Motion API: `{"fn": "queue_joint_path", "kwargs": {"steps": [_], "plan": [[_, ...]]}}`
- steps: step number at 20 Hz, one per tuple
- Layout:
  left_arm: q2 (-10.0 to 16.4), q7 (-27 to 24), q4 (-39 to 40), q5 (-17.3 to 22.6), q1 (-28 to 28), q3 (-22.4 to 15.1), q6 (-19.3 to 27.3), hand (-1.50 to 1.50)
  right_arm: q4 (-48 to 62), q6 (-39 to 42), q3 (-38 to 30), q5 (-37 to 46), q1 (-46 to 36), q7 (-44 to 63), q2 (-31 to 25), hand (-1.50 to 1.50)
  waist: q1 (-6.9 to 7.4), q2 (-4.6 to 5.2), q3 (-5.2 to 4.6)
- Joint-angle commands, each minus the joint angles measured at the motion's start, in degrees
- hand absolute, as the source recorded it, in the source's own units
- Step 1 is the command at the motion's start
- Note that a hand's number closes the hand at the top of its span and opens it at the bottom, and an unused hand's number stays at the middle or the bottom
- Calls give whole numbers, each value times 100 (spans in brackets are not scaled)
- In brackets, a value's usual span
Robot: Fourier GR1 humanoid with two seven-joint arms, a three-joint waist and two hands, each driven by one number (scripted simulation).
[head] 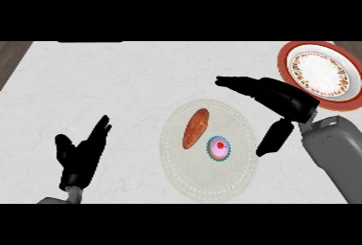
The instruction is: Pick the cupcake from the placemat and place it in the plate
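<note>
— Hand check, nearest first: left hand (80,157) at lower left of the frame, fingers straight and pointing up, thumb apart. Spread, holding nothing, resting over the pale counter (106,86).

— Noted. Anything near it?

— No. It sits well apart from the placemat (205,184), which is round, pale and lace-edged, at centre frame.

— Cupcake position?

— The cupcake (218,148) is on the placemat, right of its middle: pink top, red dot, teal wrapper edge. Upright. Neither hand touches it.

— Other items on the mat?

— One brown roll (196,128), oblong and tilted, just up-left of the cupcake. The two do not touch.

— Right side?

— A grey forearm (336,155) enters from the lower right. The right hand (286,101) is right of centre, spread wide: fingers reach toward the left above the mat's upper right edge, and the thumb points down, its tip just beside the mat's right edge. Nothing sits between thumb and fingers. The cupcake lies to the left of the thumb, apart from it.

— Farthest?

— The plate (286,61), at upper right: red rim, white centre with a patterned ring, partly cut off by the frame's edge. It is just beyond the right hand's wrist.
</note>
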Motion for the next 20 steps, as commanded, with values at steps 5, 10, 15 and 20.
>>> {"fn": "queue_joint_path", "kwargs": {"steps": [5,10,15,20], "plan": [[-41,105,75,-124,159,160,-153,0,-728,395,304,437,661,847,420,-150,-7,26,-28],[-368,80,472,-224,-204,261,-309,0,-650,423,182,803,787,629,788,-150,-4,35,-27],[-342,373,-122,-435,171,256,-169,0,-875,299,315,1406,1024,742,1014,-150,15,30,-26],[-398,125,128,-391,173,434,-398,0,-642,175,409,2033,945,885,1139,-150,19,32,-27]]}}
